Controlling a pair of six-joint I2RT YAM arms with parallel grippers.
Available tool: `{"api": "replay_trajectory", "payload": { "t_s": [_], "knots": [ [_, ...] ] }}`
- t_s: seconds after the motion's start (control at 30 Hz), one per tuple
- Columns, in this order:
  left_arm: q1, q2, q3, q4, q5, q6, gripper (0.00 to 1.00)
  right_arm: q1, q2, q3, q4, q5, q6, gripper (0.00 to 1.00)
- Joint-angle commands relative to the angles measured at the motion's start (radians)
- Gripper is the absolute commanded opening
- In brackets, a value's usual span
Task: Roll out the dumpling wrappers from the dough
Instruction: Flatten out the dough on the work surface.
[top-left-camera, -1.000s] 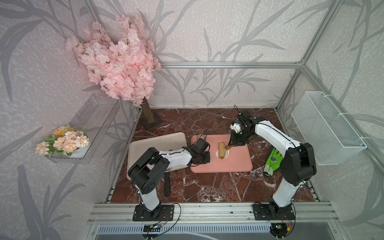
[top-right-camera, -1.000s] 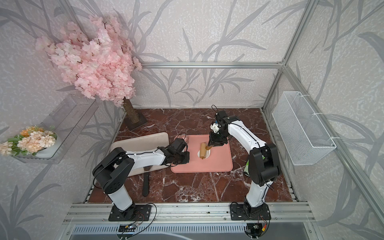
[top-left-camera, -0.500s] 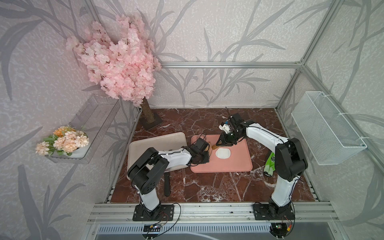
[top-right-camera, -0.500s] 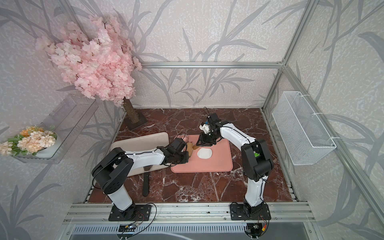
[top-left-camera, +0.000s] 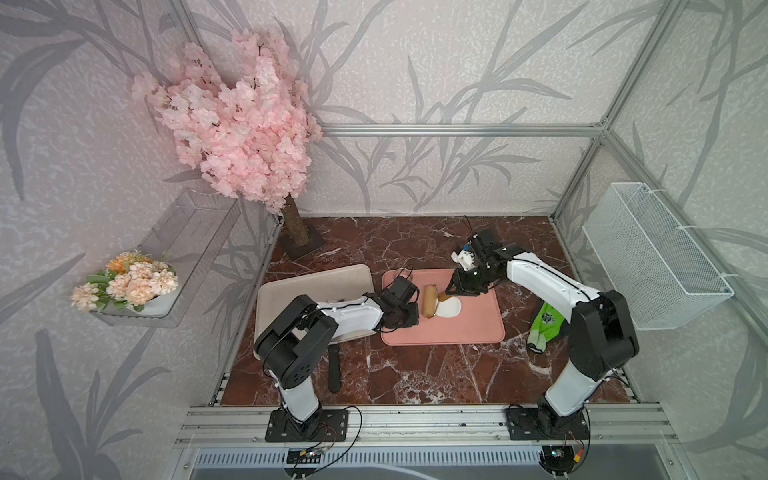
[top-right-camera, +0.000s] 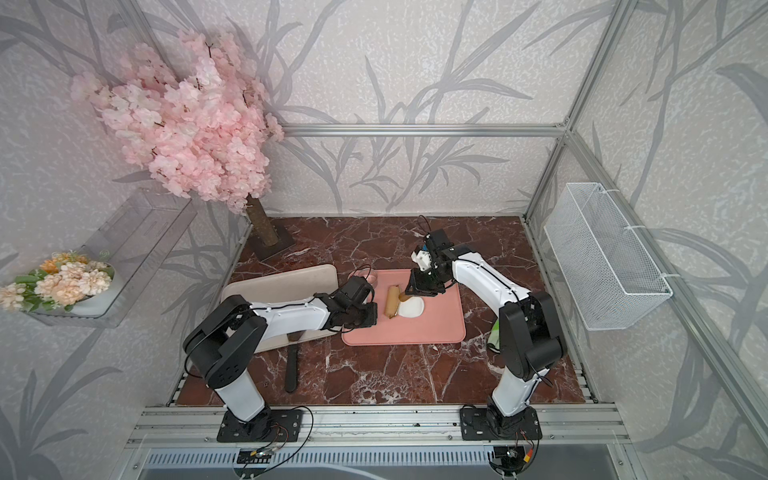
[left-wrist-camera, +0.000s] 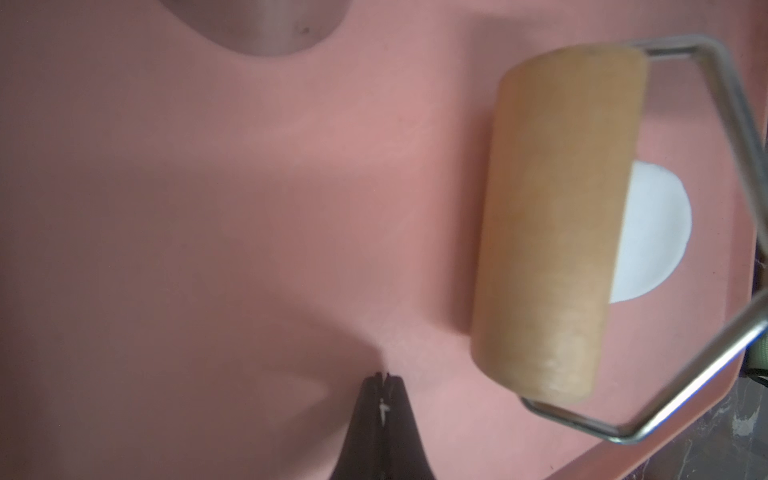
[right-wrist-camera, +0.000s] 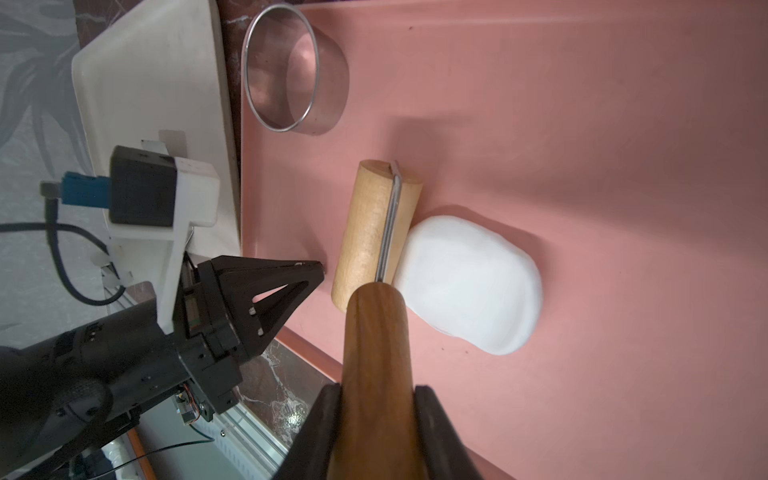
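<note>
Dough (right-wrist-camera: 469, 282): a white, rounded oval slab lying flat on the pink mat (top-left-camera: 469, 328), near the middle of the marble worktop (top-left-camera: 415, 374); it looks thick, not yet a thin sheet
Roller (right-wrist-camera: 374, 232): tan wooden drum in a wire frame, resting on the mat and touching the dough's edge on the side nearer the left arm
Right end effector (right-wrist-camera: 377, 399): jaws partly closed around the roller's dark wooden handle (right-wrist-camera: 374, 332), gripping it from both sides
Left end effector (left-wrist-camera: 382, 378): jaws fully closed with nothing between them, tips down at the mat near its edge, just beside the roller
Handling: the dough looks soft, light and putty-like; it should spread under pressure, may cling to the drum, and would probably dent or tear if pinched
Where to take hold: not the dough itself; work it through the roller handle, pressing evenly across the slab
Dumpling wrappers: none cut that I can see; the metal ring cutter (right-wrist-camera: 291, 70) stands unused at the mat's corner
</note>
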Motion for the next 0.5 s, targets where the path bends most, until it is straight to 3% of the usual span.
{"api": "replay_trajectory", "payload": {
  "t_s": [0.0, 0.2, 0.47],
  "knots": [
    [-0.008, 0.051, -0.061, -0.148, -0.018, 0.002, 0.00, -0.010, -0.079, -0.009, -0.018, 0.053, -0.013, 0.00],
    [-0.007, 0.024, -0.054, -0.183, -0.029, 0.009, 0.00, -0.037, -0.134, -0.036, -0.013, 0.043, -0.016, 0.00],
    [-0.007, 0.021, -0.057, -0.184, -0.033, 0.003, 0.00, -0.041, -0.069, -0.076, 0.014, 0.032, -0.023, 0.00]
  ]
}}
